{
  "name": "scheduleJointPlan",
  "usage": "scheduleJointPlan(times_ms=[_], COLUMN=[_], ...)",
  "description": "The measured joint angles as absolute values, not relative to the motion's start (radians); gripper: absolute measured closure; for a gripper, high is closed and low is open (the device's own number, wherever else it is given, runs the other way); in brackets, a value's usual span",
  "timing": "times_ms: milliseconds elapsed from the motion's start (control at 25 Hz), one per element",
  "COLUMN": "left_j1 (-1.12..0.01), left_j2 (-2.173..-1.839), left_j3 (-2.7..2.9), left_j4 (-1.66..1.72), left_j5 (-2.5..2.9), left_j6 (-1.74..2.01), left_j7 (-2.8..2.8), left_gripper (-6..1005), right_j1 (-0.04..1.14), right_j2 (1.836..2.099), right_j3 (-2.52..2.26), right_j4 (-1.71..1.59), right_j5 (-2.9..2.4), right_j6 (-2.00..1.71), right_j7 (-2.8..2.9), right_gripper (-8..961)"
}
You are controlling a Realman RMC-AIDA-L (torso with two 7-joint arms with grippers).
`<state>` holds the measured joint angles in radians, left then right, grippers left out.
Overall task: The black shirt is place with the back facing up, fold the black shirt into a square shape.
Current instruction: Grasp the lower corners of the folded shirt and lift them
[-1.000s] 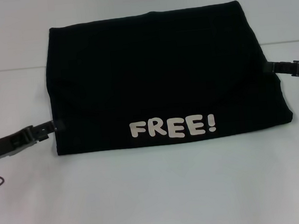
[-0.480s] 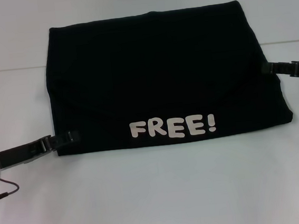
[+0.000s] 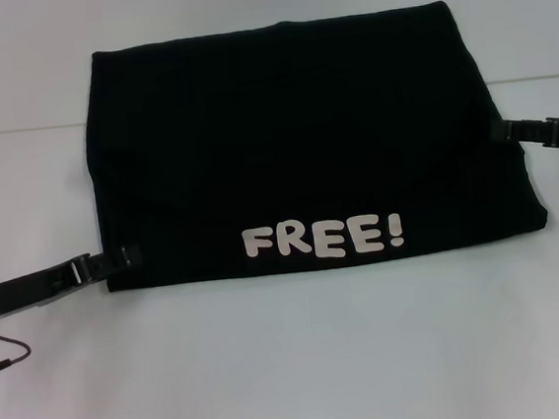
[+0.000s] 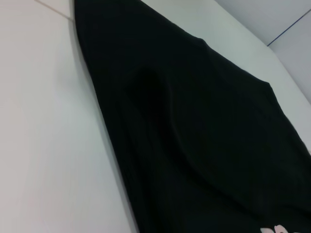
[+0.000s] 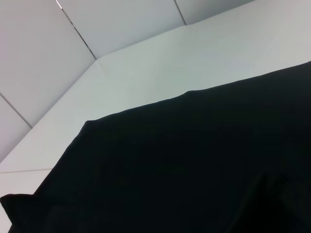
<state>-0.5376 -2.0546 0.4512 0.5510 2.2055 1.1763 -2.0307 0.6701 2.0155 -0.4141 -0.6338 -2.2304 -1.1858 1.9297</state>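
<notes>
Head view: black shirt (image 3: 293,139) spread flat on white table (image 3: 295,366), already folded to a wide rectangle, white "FREE!" lettering (image 3: 324,237) facing up along the near edge.
Left gripper (image 3: 116,259): low at the near-left corner of the shirt, tips lying on or right at the hem; jaws apart or together, cannot tell against the dark cloth.
Right gripper (image 3: 500,131): at the right edge, about halfway up that side, tips hovering well above the fabric; jaw state likewise impossible to tell.
Left wrist view: cloth and white tabletop seen, a long soft ridge running through the cloth and a sliver of lettering at one corner; own fingers not shown.
Right wrist view: smooth dark cloth with a straight far edge over the pale tabletop; own fingers not shown.
Handling: light, limp, several layers thick; likely to sag and drape rather than hold shape; probably prone to slide on the smooth top if dragged.
Where to grip: judged best at the edges and corners, pinching all layers together so the stack does not split.
Progress: wider than deep, so apparently one sideways fold short of a square.
</notes>
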Motion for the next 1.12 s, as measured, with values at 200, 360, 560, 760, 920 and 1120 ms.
scheduleJointPlan(times_ms=[200, 360, 560, 760, 920, 1120], left_j1=[-0.535, -0.535, -0.54, -0.543, -0.546, -0.553], left_j2=[-2.056, -2.057, -2.057, -2.055, -2.053, -2.051], left_j3=[0.459, 0.46, 0.467, 0.471, 0.471, 0.473], left_j4=[0.549, 0.549, 0.551, 0.553, 0.556, 0.555], left_j5=[2.224, 2.226, 2.226, 2.226, 2.227, 2.244], left_j6=[1.182, 1.201, 1.201, 1.183, 1.178, 1.165], left_j7=[-2.033, -2.033, -2.029, -2.016, -2.013, -2.004], left_gripper=[215, 216, 217, 287, 432, 632], right_j1=[0.666, 0.664, 0.662, 0.659, 0.659, 0.658], right_j2=[2.016, 2.016, 2.016, 2.016, 2.016, 2.014], right_j3=[-0.414, -0.414, -0.414, -0.414, -0.414, -0.414], right_j4=[-0.633, -0.633, -0.633, -0.634, -0.633, -0.634], right_j5=[-2.23, -2.23, -2.23, -2.23, -2.23, -2.23], right_j6=[-1.185, -1.184, -1.184, -1.184, -1.184, -1.184], right_j7=[1.93, 1.93, 1.93, 1.93, 1.93, 1.93], right_gripper=[288, 289, 293, 296, 298, 300])
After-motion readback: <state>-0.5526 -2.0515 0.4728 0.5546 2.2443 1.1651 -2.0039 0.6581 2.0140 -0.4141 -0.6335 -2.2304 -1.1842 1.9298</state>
